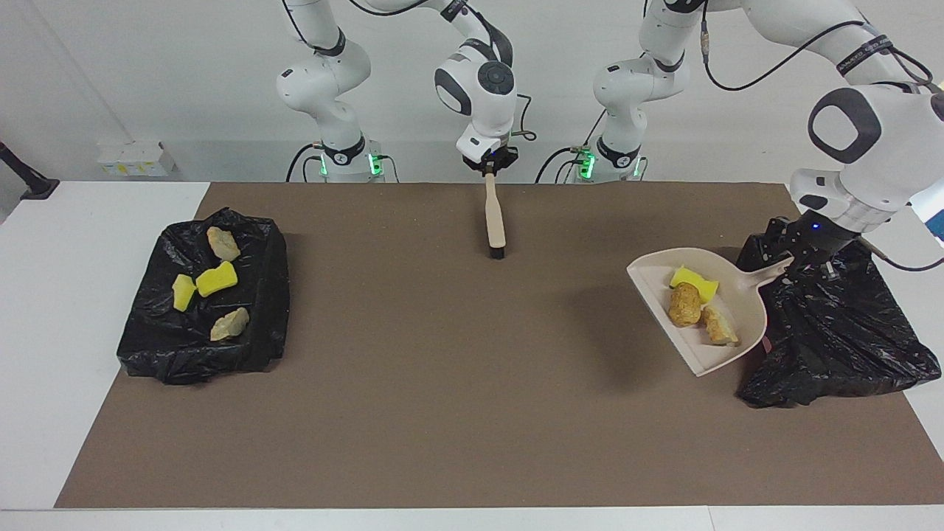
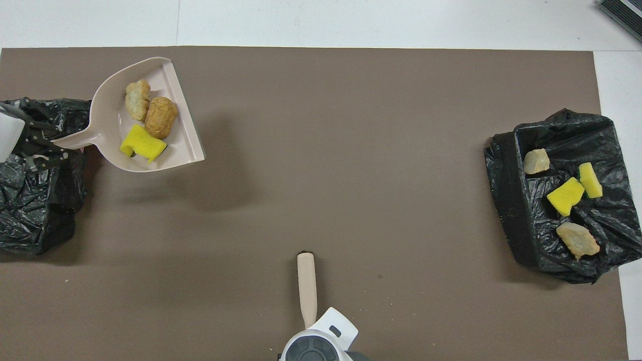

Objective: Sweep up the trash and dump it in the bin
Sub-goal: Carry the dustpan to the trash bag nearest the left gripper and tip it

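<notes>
**Loaded dustpan held up beside the bin at the left arm's end**

We see a brown mat point(image 1: 442, 413) covering most of the white table point(image 1: 88, 221). Taking the facing view as a clock face centred on the mat, a black-bagged bin point(image 1: 833, 332) sits at about 3 o'clock, at the left arm's end, and a second black-bagged tray point(image 1: 199, 346) sits at about 9 o'clock, at the right arm's end.

We find the left gripper point(image 1: 800, 259) over the 3 o'clock bin's edge, clenched on the handle of the beige dustpan point(image 1: 726, 335). The pan is raised off the mat, casting a shadow, and reaches from the bin toward the table's middle. In it lie three pieces of trash: a yellow sponge chunk point(image 1: 693, 280), a brown bread-like lump point(image 1: 684, 304) and a paler lump point(image 1: 719, 327), all touching or just beside one another.

We see the right gripper point(image 1: 489, 171) at about 12 o'clock, over the mat's edge nearest the robots, clenched on the top of the beige brush point(image 1: 494, 214), which hangs with its dark bristles down, close to the mat.

On the 9 o'clock tray rest four more scraps: two yellow sponge chunks point(image 1: 216, 279) point(image 1: 182, 291) side by side, one tan lump point(image 1: 222, 243) nearer the robots and another point(image 1: 229, 324) farther from them.
</notes>
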You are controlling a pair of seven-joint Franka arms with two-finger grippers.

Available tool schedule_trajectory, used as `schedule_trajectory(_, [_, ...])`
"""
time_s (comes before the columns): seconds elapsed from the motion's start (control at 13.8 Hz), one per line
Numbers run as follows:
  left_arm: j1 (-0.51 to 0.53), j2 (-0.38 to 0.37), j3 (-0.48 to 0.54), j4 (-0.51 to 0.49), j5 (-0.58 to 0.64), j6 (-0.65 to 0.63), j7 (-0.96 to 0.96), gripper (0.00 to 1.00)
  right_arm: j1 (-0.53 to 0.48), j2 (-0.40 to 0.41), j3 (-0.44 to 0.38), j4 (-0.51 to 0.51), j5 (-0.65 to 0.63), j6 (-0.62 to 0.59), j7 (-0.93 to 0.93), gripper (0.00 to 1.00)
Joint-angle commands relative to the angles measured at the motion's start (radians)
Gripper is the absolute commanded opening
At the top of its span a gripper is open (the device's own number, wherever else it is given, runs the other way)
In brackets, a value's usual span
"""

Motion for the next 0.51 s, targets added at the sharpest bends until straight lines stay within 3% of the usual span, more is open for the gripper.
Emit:
schedule_trajectory(0.0, [0.092,0.003,-0.011,0.058,-0.030,-0.091,0.133,0.00,-0.004,-0.016,0.001,-0.016,0.024,0.016,0.017,0.00])
schedule_trajectory(0.07, [0.125,0.006,-0.011,0.070,-0.029,-0.107,0.176,0.00,-0.005,-0.014,0.001,-0.018,0.024,0.016,0.017,0.00])
schedule_trajectory(0.29, [0.206,0.011,-0.008,0.109,-0.021,-0.131,0.281,0.00,-0.018,-0.005,0.000,-0.013,0.024,-0.004,0.017,0.31])
schedule_trajectory(0.36, [0.228,0.017,-0.004,0.142,-0.010,-0.142,0.287,0.00,-0.030,-0.002,-0.002,-0.007,0.024,-0.002,0.008,0.33])
schedule_trajectory(0.43, [0.264,0.038,-0.005,0.180,0.003,-0.153,0.290,0.00,-0.050,-0.005,-0.002,0.000,0.023,-0.002,0.008,0.43])
